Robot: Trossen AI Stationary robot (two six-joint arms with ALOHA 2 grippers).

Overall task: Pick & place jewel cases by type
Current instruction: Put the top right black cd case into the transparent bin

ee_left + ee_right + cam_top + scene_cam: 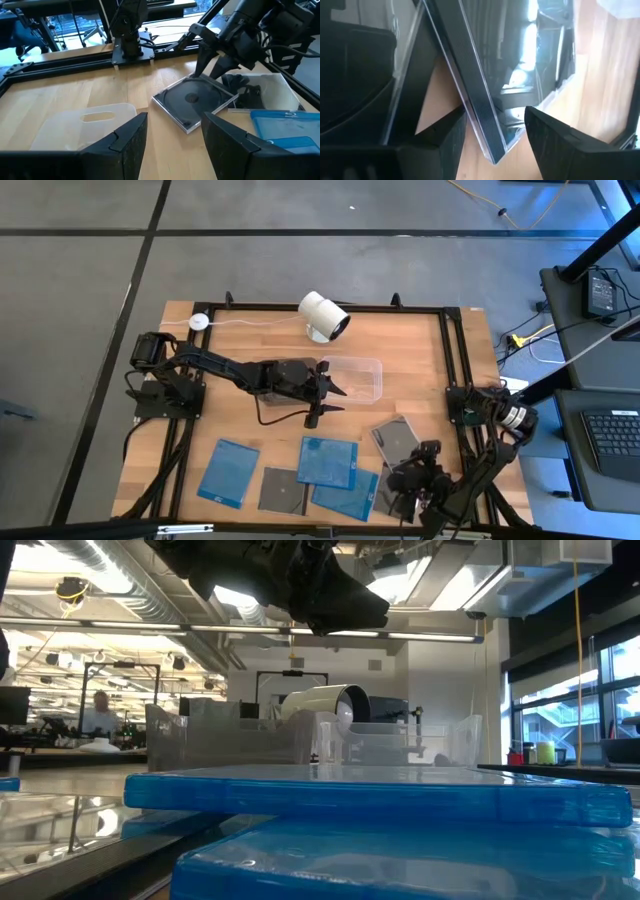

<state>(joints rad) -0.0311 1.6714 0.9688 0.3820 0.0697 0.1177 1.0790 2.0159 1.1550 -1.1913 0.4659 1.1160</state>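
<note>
Risk: right gripper (492, 132), fingers apart, straddles the thin dark grey jewel case's (470, 85) tilted edge. We think it could slip on closing. Left gripper (172, 135) hangs open by the clear plastic tub (355, 377).

Wooden table (420, 360): jewel cases (327, 461), tubs (355, 378), lamp (323, 315).

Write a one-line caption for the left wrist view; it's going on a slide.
Left gripper open above the table, facing a dark jewel case under the right gripper.

Right gripper (420, 472) fingertips hidden beneath the arm in the high view; contact with the grey jewel case (480, 115) not determinable. Blue jewel cases (380, 802) cropped at the 6 o'clock edge in the low view. Person (100, 710) in background too small to resolve.
</note>
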